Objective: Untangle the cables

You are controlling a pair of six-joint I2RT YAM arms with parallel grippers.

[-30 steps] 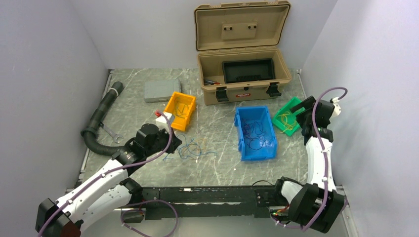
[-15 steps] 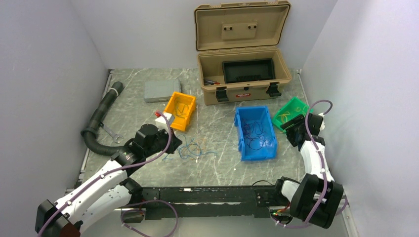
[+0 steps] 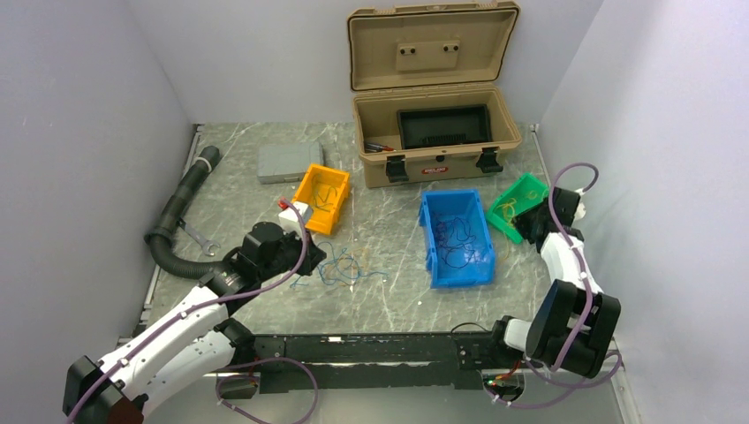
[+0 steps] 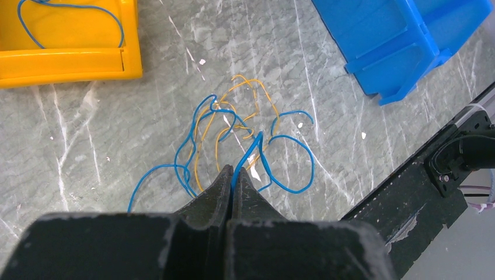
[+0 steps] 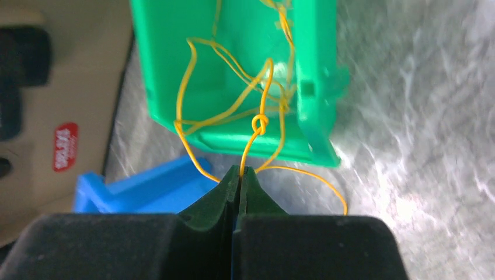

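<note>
A tangle of thin blue and yellow cables [image 3: 340, 265] lies on the marble table in front of my left gripper [image 3: 313, 257]. In the left wrist view the tangle [image 4: 233, 125] spreads just past that gripper [image 4: 235, 169], which is shut on a blue wire [image 4: 254, 146]. My right gripper [image 5: 240, 169] is shut on a knotted yellow wire [image 5: 260, 123] that trails out of the green bin [image 5: 315, 76]. From above, the right gripper [image 3: 523, 226] sits at the green bin's [image 3: 530, 187] near edge. More dark and blue wires lie in the blue bin [image 3: 430, 238].
An orange bin [image 3: 309, 190] holding a blue wire stands behind the tangle. An open tan toolbox [image 3: 433, 168] is at the back, with a grey box [image 3: 289, 162] to its left. A black corrugated hose [image 3: 177, 221] and a wrench [image 3: 201, 238] lie at far left.
My right arm has dropped from above the green bin to its near edge, and its gripper has gone from open to shut on a yellow wire. The left arm has not moved.
</note>
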